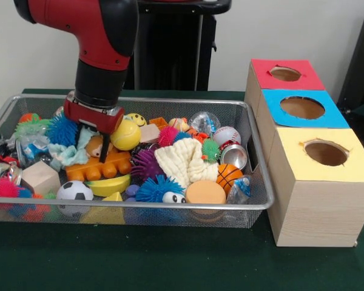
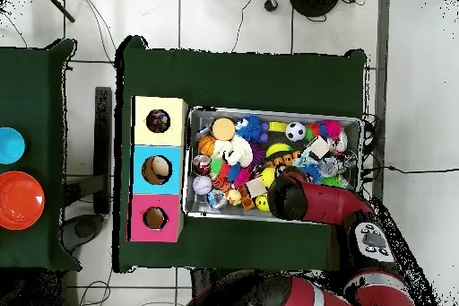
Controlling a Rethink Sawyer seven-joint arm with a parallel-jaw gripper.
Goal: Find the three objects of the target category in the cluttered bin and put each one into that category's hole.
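Note:
The wire-mesh bin (image 1: 255,136) (image 2: 363,123) is full of toys. A whitish-grey crinkled wad (image 1: 204,122) (image 2: 218,198) lies at its back right in the front view. Another crinkled wad with blue marks (image 1: 239,189) sits in the front right corner. A third crumpled sheet (image 1: 31,147) lies at the left. My gripper (image 1: 102,151) is low in the bin's left half, over an orange toy block (image 1: 100,168), beside a brown teddy and the mint towel (image 1: 65,155). In the overhead view the arm (image 2: 309,199) hides it. The yellow-topped box's hole (image 1: 326,153) (image 2: 158,121) is right of the bin.
The blue-topped box (image 1: 302,108) and the red-topped box (image 1: 285,74) stand behind the yellow one. A cream waffle towel (image 1: 179,160), a yellow ball (image 1: 126,134), a soccer ball (image 1: 74,191), a basketball (image 1: 229,176), a can (image 1: 233,156) and spiky balls crowd the bin.

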